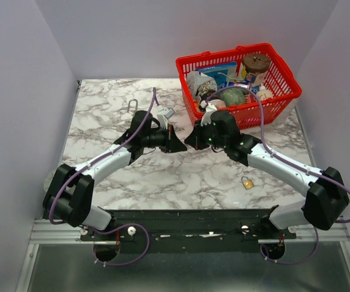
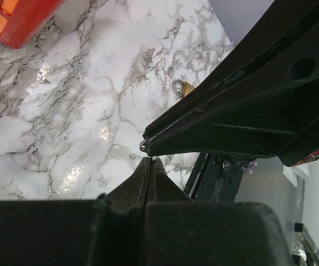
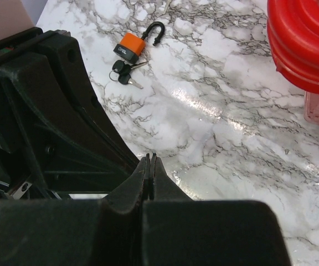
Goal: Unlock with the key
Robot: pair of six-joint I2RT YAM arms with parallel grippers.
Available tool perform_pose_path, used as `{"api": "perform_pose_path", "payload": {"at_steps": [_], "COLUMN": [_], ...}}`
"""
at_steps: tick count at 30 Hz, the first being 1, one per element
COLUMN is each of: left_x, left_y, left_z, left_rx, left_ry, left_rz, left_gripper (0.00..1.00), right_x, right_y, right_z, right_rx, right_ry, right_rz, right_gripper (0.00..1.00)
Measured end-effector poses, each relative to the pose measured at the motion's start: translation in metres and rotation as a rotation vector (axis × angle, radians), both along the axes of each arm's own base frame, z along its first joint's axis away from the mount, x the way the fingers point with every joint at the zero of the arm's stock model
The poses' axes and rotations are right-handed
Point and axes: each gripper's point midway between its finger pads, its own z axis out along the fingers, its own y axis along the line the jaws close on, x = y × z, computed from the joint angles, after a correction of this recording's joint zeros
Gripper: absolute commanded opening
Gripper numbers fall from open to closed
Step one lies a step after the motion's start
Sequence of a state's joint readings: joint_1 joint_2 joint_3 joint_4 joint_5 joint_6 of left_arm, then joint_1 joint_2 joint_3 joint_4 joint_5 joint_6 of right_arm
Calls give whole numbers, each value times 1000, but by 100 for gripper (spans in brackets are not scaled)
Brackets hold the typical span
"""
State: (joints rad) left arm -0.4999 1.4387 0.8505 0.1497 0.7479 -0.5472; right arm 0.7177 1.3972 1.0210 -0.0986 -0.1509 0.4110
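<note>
Both arms reached inward from their bases over the marble table (image 1: 181,182), elbows out, forearms converging until the two wrists nearly met nose to nose at the table's middle. The left gripper (image 2: 150,162) had its fingers pressed flat together with nothing visible between them; the right gripper (image 3: 150,159) was closed tight on a small metal thing. The orange padlock (image 3: 130,49) lay on the marble well beyond the right gripper, past the left arm's wrist, its black shackle looking free at one end, with the keys (image 3: 123,72) bunched at its base. A small brass padlock (image 1: 247,182) lay beside the right forearm, and a red basket (image 1: 266,104) stood at the far right.
</note>
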Motion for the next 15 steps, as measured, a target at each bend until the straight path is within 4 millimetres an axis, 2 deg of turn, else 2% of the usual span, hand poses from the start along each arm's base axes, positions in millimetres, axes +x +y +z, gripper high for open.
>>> {"api": "perform_pose_path", "payload": {"at_steps": [8, 15], "left_x": [-3, -11], "left_y": [0, -5], "left_z": [1, 9], "left_rx": [9, 43], "left_ry": [-10, -71], "left_rz": [-29, -112], "left_gripper": [0, 0], "right_x": [1, -9], "right_y": [-7, -18], "right_z": [0, 8], "right_rx": [7, 39], "right_ry": [-4, -22], "right_rz": [58, 172], "right_gripper": [1, 2]}}
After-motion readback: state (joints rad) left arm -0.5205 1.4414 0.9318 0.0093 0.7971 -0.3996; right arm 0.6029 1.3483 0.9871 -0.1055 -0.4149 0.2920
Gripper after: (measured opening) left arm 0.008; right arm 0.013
